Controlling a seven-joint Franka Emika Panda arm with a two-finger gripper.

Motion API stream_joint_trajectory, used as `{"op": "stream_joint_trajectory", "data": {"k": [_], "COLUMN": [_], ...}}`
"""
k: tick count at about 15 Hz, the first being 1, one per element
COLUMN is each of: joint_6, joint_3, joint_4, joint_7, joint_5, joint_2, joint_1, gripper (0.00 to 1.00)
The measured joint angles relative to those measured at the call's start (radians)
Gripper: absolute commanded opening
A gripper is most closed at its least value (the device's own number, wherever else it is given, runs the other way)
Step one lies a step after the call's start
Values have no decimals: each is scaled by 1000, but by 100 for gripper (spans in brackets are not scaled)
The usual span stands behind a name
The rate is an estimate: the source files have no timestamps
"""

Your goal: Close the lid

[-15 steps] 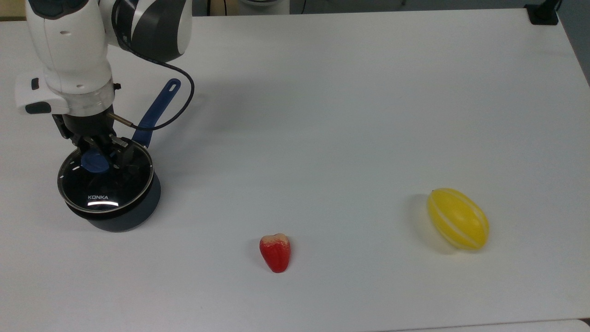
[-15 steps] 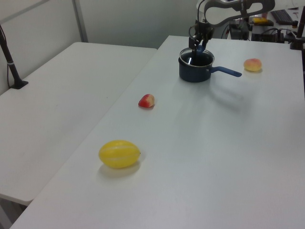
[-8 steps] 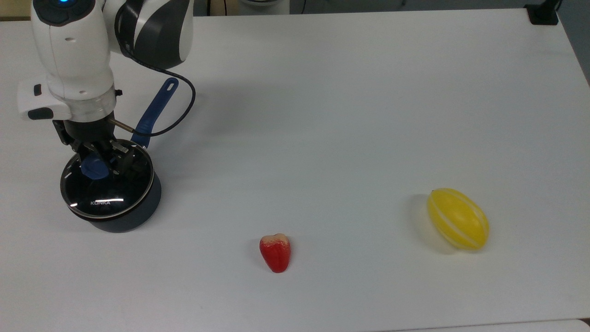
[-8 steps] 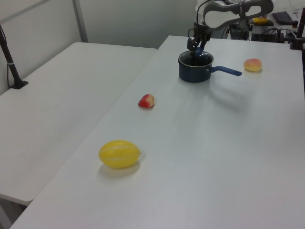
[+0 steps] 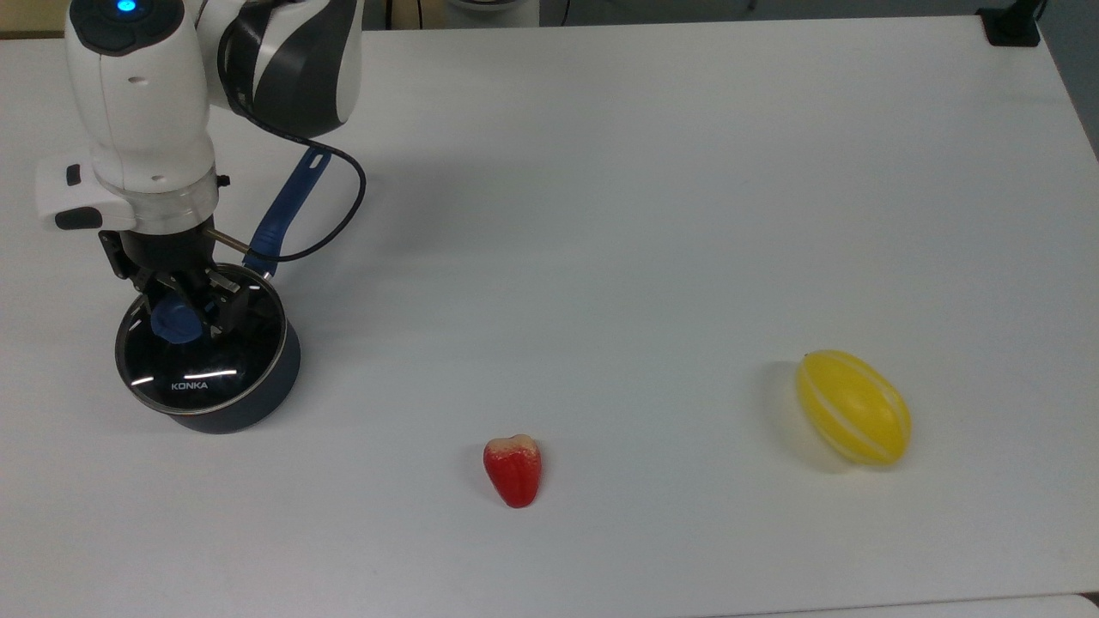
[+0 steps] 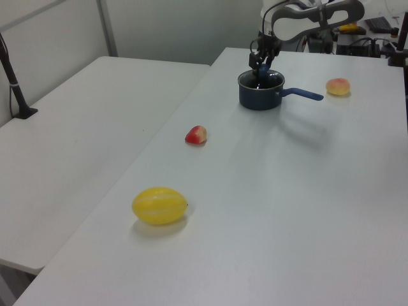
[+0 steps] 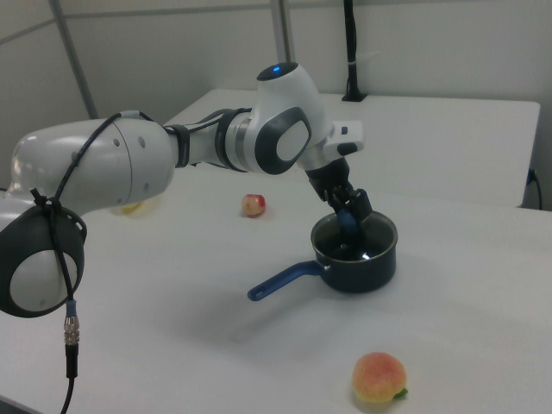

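The round glass lid (image 5: 202, 373), with a metal rim and white "KONKA" lettering, lies level on the black saucepan (image 5: 262, 399), its rim matching the pan's rim. The pan's blue handle (image 5: 288, 202) points toward the top view's upper right. My gripper (image 5: 182, 313) comes down at a slight tilt over the lid, fingers on either side of the blue knob (image 5: 174, 324) and shut on it. In the right view, the gripper (image 7: 349, 216) stands on the knob above the saucepan (image 7: 362, 267). The left view has the saucepan (image 6: 260, 97) at the far end of the table.
A red fruit (image 5: 513, 469) lies mid-table, a yellow melon (image 5: 853, 419) toward the top view's right. A peach (image 7: 379, 378) sits near the front of the right view. A black cable (image 5: 339, 215) loops from the wrist above the handle.
The gripper has lowered the lid from just above the saucepan onto its rim. The lid was offset and slightly tilted; now it sits level and centred.
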State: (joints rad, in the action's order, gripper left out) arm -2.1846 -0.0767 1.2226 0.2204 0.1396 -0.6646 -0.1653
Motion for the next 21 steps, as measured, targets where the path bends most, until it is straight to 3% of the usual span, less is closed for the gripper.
{"op": "stream_joint_trajectory", "data": {"k": [2, 7, 11, 17, 21], "joint_6": [0, 6, 180, 514, 684], "joint_3": [0, 3, 8, 12, 13], "joint_4": [0, 1, 29, 139, 185], "joint_7": [0, 1, 1, 1, 2], "joint_5": [0, 0, -20, -190, -249], "joint_2": [0, 43, 181, 461, 600], "joint_1": [-1, 4, 30, 115, 180], "gripper": [100, 100, 100, 100, 100]}}
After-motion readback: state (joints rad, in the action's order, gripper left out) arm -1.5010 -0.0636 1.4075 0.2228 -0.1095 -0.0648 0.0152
